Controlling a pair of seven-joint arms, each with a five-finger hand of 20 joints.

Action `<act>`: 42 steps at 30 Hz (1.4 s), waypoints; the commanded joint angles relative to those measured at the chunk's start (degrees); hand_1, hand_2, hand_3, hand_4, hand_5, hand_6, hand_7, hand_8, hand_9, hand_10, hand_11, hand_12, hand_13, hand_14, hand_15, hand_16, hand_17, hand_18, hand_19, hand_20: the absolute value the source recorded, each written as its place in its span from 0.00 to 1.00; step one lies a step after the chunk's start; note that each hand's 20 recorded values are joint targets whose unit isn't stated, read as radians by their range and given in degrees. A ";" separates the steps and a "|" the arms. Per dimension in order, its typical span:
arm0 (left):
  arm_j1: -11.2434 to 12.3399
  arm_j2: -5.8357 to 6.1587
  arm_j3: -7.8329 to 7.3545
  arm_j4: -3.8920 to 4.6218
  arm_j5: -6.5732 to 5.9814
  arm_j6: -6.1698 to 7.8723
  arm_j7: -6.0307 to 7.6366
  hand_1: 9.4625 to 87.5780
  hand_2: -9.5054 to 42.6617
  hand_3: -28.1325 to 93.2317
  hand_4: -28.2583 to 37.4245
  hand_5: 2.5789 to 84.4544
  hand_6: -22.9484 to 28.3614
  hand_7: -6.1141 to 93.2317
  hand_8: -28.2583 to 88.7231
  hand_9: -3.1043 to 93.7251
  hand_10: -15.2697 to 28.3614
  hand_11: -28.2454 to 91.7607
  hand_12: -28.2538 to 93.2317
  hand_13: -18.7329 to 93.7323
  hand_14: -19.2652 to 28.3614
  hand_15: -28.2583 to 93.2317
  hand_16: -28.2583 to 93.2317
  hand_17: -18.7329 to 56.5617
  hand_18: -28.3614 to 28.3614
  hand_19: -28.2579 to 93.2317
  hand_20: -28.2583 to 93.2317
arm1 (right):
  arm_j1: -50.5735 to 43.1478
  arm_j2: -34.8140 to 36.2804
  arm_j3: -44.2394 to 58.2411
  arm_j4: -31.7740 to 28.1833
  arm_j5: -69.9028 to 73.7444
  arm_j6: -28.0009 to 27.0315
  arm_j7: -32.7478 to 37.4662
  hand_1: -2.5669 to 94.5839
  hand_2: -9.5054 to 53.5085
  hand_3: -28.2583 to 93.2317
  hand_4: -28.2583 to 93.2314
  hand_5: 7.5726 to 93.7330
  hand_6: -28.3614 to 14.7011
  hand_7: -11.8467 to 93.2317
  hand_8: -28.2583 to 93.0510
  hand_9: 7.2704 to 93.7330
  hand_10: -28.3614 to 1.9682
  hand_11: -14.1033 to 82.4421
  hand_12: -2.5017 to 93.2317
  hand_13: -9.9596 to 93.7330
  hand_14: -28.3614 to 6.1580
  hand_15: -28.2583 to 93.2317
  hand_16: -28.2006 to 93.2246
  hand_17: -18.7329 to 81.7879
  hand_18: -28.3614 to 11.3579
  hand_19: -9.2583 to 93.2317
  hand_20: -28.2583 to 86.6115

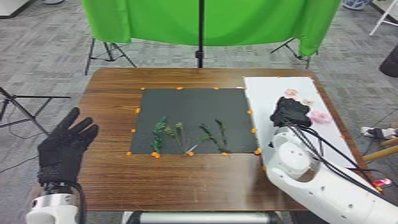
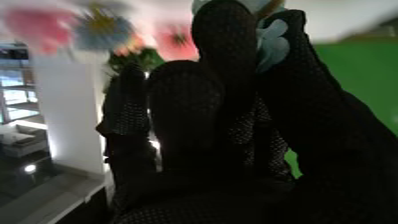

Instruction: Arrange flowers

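In the head view my right hand [image 1: 290, 112] is over the white sheet [image 1: 271, 90], close to a large pink flower [image 1: 321, 117] and smaller pale pink ones [image 1: 291, 92]. In the right wrist view, pale blue petals [image 2: 274, 46] are pinched between the thumb and fingers of this hand [image 2: 226, 110]; a pink flower [image 2: 178, 42] and a blue one with a yellow centre [image 2: 99, 30] stand beyond the fingertips. Several green stems [image 1: 159, 134] lie on the dark mat [image 1: 191, 105]. My left hand [image 1: 62, 152] is open beside the table's left edge, holding nothing.
Orange markers [image 1: 179, 88] line the mat on the brown wooden table [image 1: 200, 180]. A green cloth [image 1: 213, 25] hangs on a stand behind the table's far edge. Other stand legs are at the left. The right arm crosses the table's front right corner.
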 commanded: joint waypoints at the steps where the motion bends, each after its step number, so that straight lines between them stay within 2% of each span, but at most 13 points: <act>1: 0.60 0.34 -0.53 -0.25 0.14 0.37 0.03 0.18 0.29 0.92 0.05 0.43 0.63 0.15 0.17 0.41 0.83 0.47 0.32 0.38 0.99 0.74 0.14 0.14 0.98 0.71 0.28 | 9.16 -7.93 -3.51 -6.21 -1.01 5.56 -7.67 0.66 0.00 0.76 0.00 0.94 0.67 0.30 0.26 1.00 0.79 0.38 0.41 0.88 0.66 0.77 0.44 0.52 0.15 0.90 0.55; 4: 0.77 0.44 -0.77 -0.46 0.00 0.42 0.52 0.18 0.29 0.92 0.05 0.43 0.63 0.15 0.17 0.41 0.83 0.47 0.32 0.38 0.99 0.74 0.14 0.14 0.98 0.71 0.28 | 13.45 -14.10 -7.51 -4.37 1.44 5.51 -13.50 0.66 0.00 0.77 0.00 0.94 0.67 0.30 0.26 1.00 0.78 0.38 0.41 0.88 0.67 0.77 0.44 0.52 0.15 0.91 0.56; 6: 1.31 1.45 -0.95 -0.74 -0.55 1.00 1.71 0.18 0.29 0.92 0.05 0.43 0.63 0.15 0.17 0.41 0.83 0.47 0.32 0.38 1.00 0.74 0.14 0.14 0.98 0.71 0.28 | 15.38 -19.12 -9.79 -1.22 3.01 6.04 -18.40 0.66 0.00 0.77 0.00 0.94 0.67 0.30 0.26 1.00 0.78 0.38 0.41 0.88 0.67 0.77 0.44 0.52 0.16 0.90 0.56; 8: 0.20 2.38 -0.24 -0.39 -1.42 1.00 2.58 0.18 0.29 0.92 0.05 0.43 0.63 0.15 0.17 0.41 0.83 0.47 0.32 0.38 1.00 0.74 0.14 0.14 0.98 0.71 0.28 | 17.27 -23.44 -12.06 1.97 3.68 6.74 -21.15 0.65 0.00 0.77 0.00 0.94 0.67 0.30 0.27 1.00 0.77 0.37 0.43 0.87 0.67 0.77 0.44 0.51 0.18 0.90 0.55; 11: -1.44 3.63 0.21 0.07 -1.28 0.87 2.46 0.18 0.29 0.92 0.05 0.43 0.63 0.15 0.17 0.41 0.83 0.47 0.32 0.38 1.00 0.74 0.14 0.14 0.98 0.71 0.28 | 19.85 -29.00 -15.12 7.13 5.34 6.51 -25.35 0.65 0.00 0.77 0.00 0.93 0.68 0.30 0.27 1.00 0.77 0.36 0.43 0.86 0.67 0.78 0.44 0.50 0.20 0.89 0.55; 14: -4.65 4.00 0.86 0.71 -0.06 0.13 0.41 0.18 0.29 0.92 0.05 0.43 0.63 0.15 0.17 0.41 0.83 0.47 0.32 0.38 1.00 0.74 0.14 0.14 0.98 0.71 0.28 | 22.10 -31.76 -18.41 10.66 5.37 5.88 -26.17 0.64 0.00 0.78 0.00 0.92 0.69 0.30 0.26 1.00 0.77 0.35 0.44 0.86 0.68 0.78 0.45 0.50 0.21 0.89 0.55; 18: -12.73 5.03 5.08 3.16 0.28 -1.93 -0.23 0.18 0.30 0.92 0.04 0.43 0.63 0.15 0.17 0.41 0.83 0.47 0.32 0.38 1.00 0.74 0.14 0.14 0.98 0.71 0.28 | 26.31 -31.12 -24.28 12.65 7.66 7.00 -20.64 0.64 0.00 0.78 0.00 0.92 0.69 0.31 0.26 1.00 0.76 0.35 0.44 0.84 0.67 0.78 0.45 0.49 0.20 0.88 0.56; 21: -14.17 6.06 5.51 3.20 -0.17 -1.63 0.65 0.18 0.30 0.92 0.04 0.43 0.63 0.15 0.17 0.41 0.83 0.47 0.32 0.38 1.00 0.74 0.14 0.14 0.98 0.71 0.28 | 26.09 -31.19 -24.80 13.99 9.83 4.44 -22.84 0.64 0.00 0.78 0.00 0.92 0.69 0.31 0.26 0.99 0.76 0.34 0.44 0.84 0.67 0.78 0.46 0.48 0.20 0.88 0.56; 22: -15.14 5.28 5.09 3.46 0.73 -1.77 -0.82 0.18 0.30 0.92 0.04 0.43 0.63 0.15 0.17 0.41 0.83 0.47 0.32 0.38 1.00 0.74 0.14 0.14 0.98 0.71 0.28 | 25.92 -31.33 -24.45 14.76 10.04 3.24 -24.13 0.64 0.00 0.78 0.00 0.91 0.69 0.31 0.25 0.99 0.76 0.34 0.44 0.84 0.67 0.78 0.46 0.48 0.20 0.88 0.56; 26: -14.89 5.45 5.29 3.46 0.05 -1.85 -0.17 0.18 0.30 0.92 0.04 0.43 0.63 0.15 0.17 0.41 0.83 0.47 0.32 0.38 1.00 0.74 0.14 0.14 0.98 0.71 0.28 | 25.54 -30.84 -26.06 14.76 11.33 0.55 -24.03 0.64 0.00 0.78 0.00 0.91 0.71 0.31 0.25 0.99 0.76 0.34 0.44 0.83 0.68 0.78 0.46 0.46 0.21 0.88 0.56; 29: -17.25 3.41 5.53 4.41 1.85 -2.53 -2.98 0.18 0.30 0.92 0.04 0.43 0.63 0.15 0.17 0.41 0.83 0.47 0.32 0.38 1.00 0.74 0.14 0.14 0.98 0.71 0.28 | 24.74 -30.55 -24.29 16.03 11.17 -2.35 -26.19 0.62 0.00 0.78 0.00 0.90 0.73 0.30 0.24 0.98 0.75 0.33 0.44 0.80 0.68 0.79 0.47 0.43 0.20 0.88 0.58; 41: -14.99 3.80 4.99 4.19 1.59 -3.66 -1.86 0.18 0.30 0.92 0.05 0.43 0.63 0.15 0.17 0.41 0.83 0.47 0.32 0.38 1.00 0.74 0.14 0.14 0.98 0.71 0.28 | 25.26 -30.33 -29.58 13.59 10.19 -2.12 -26.40 0.62 0.00 0.76 0.00 0.89 0.78 0.29 0.22 0.97 0.75 0.34 0.42 0.76 0.69 0.81 0.47 0.39 0.21 0.87 0.61; 42: -14.88 4.71 5.45 4.14 0.73 -3.37 -0.38 0.18 0.30 0.92 0.05 0.43 0.63 0.15 0.17 0.41 0.83 0.47 0.32 0.38 1.00 0.74 0.14 0.14 0.98 0.71 0.28 | 26.27 -30.44 -30.83 13.59 10.36 -1.10 -26.29 0.62 0.00 0.76 0.00 0.89 0.78 0.29 0.22 0.97 0.75 0.34 0.42 0.76 0.69 0.81 0.47 0.39 0.21 0.87 0.61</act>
